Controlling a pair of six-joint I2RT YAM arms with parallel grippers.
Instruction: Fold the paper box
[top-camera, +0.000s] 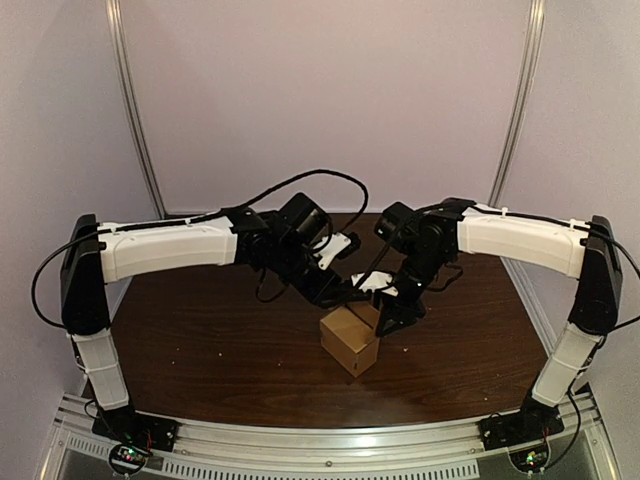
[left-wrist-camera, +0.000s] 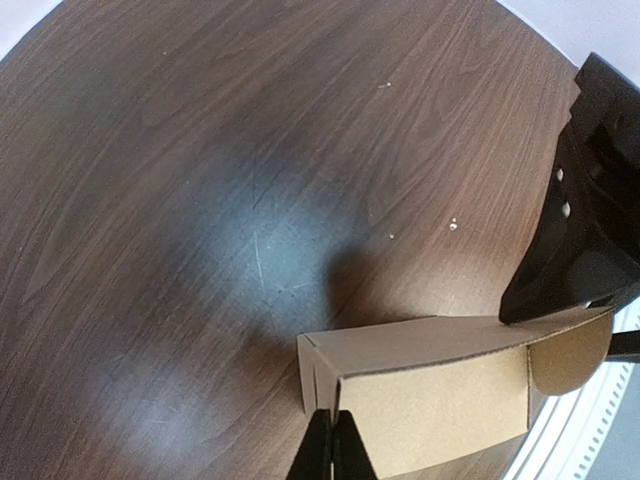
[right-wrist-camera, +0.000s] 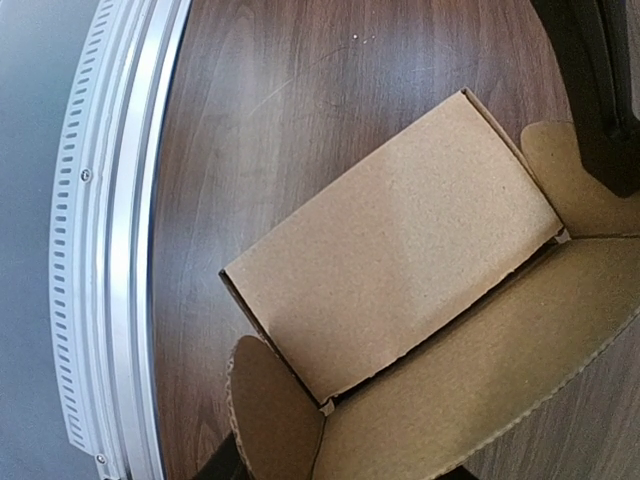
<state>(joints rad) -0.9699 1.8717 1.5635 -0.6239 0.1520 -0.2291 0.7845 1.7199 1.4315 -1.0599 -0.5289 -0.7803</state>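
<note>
Glossy white moulded arm shells (top-camera: 165, 250) join matte black joint housings (top-camera: 83, 278), thin black cables (top-camera: 325, 173) loop alongside, black bases (top-camera: 137, 430) carry small green lamps (top-camera: 125, 457), and the black left gripper (left-wrist-camera: 333, 447) tapers to slim points.

Matt brown cardboard for the paper box (right-wrist-camera: 390, 260), finely fibrous, fuzzy along its cut edges. Beneath the box, dark wood-grain table (left-wrist-camera: 200, 200) with a soft sheen, lightly scratched and speckled. Nearer than the box, ribbed, brushed silver metal rail (right-wrist-camera: 110, 250). Behind the box, smooth white plastic arm shells (top-camera: 170, 250).
</note>
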